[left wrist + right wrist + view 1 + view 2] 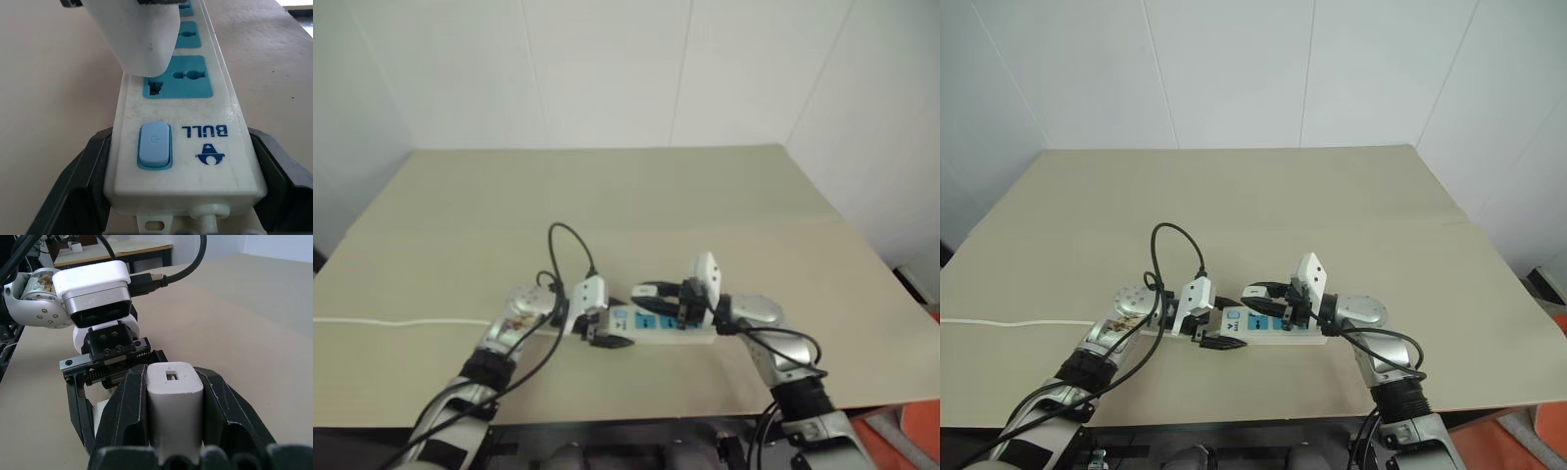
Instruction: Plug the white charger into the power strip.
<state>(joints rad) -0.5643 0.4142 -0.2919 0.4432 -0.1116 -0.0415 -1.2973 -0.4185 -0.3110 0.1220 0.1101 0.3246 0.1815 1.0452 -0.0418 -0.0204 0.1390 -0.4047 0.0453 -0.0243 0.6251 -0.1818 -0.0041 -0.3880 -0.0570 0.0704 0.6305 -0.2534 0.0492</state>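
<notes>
Charger held over the strip's first socket

Low in the frame's centre, the left gripper [1217,331] is clamped on the power strip [195,147] at its switch end, likely to steady it, while the right gripper [173,431] grasps the white charger [174,401] and holds it just above the nearest blue socket [178,78] on the table [1332,196]

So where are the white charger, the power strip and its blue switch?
white charger [174,401]: right wrist view, its top face.
power strip [230,110]: left wrist view, white casing beside the socket.
blue switch [155,145]: left wrist view, button middle.
</notes>
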